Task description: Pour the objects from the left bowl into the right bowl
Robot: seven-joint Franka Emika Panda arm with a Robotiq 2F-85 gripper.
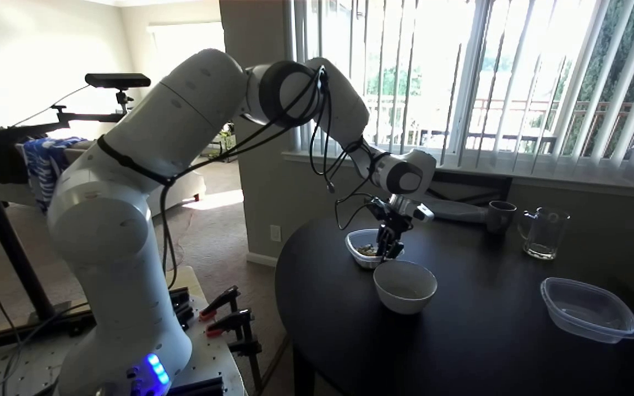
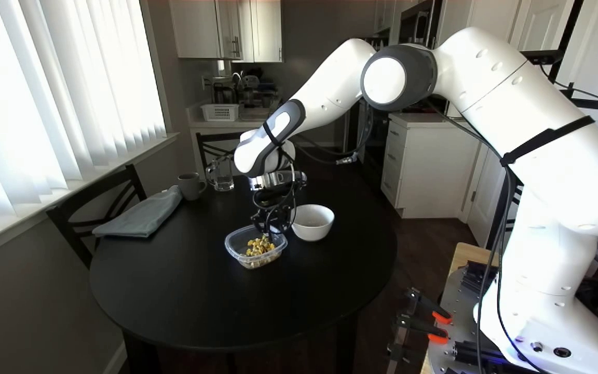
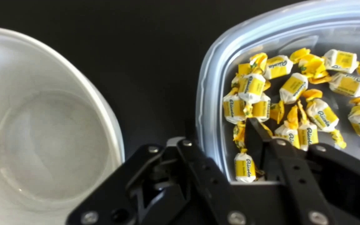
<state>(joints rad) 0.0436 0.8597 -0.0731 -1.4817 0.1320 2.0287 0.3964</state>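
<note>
1. Right here we have the claw [image 3: 222,136], fingers [image 3: 209,179] parted with a visible gap, straddling a bowl wall: one inside, one outside. Whether either finger touches that wall, I can't tell.
2. Straight under the claw sits the left bowl [image 3: 209,93], shallow and translucent with a pale rim, upright, its side running through the gap.
3. And there are the objects [image 3: 294,89], around the claw's inner finger: yellow-and-white wrapped candies, several showing "Ricola", spread loosely over the floor of the left bowl.
4. Just beside the claw's outer finger, the right bowl [image 1: 405,297]: opaque white, deeper, upright, a strip of black table [image 3: 158,78] showing between it and the left bowl.
5. Spreading out beneath the claw, that round table carries both bowls.
6. Further from the claw, in both exterior views, a grey mug [image 2: 190,187] and a glass mug [image 1: 545,234] stand close together, a folded pale-blue cloth [image 2: 140,214] lying just beside the grey one.
7. Well apart from the claw, in an exterior view, a wider clear plastic container [image 1: 586,319] rests on the table.
8. Past the claw and the table edge: a dark chair [image 2: 96,191], then pale vertical blinds [image 2: 55,93].
</note>
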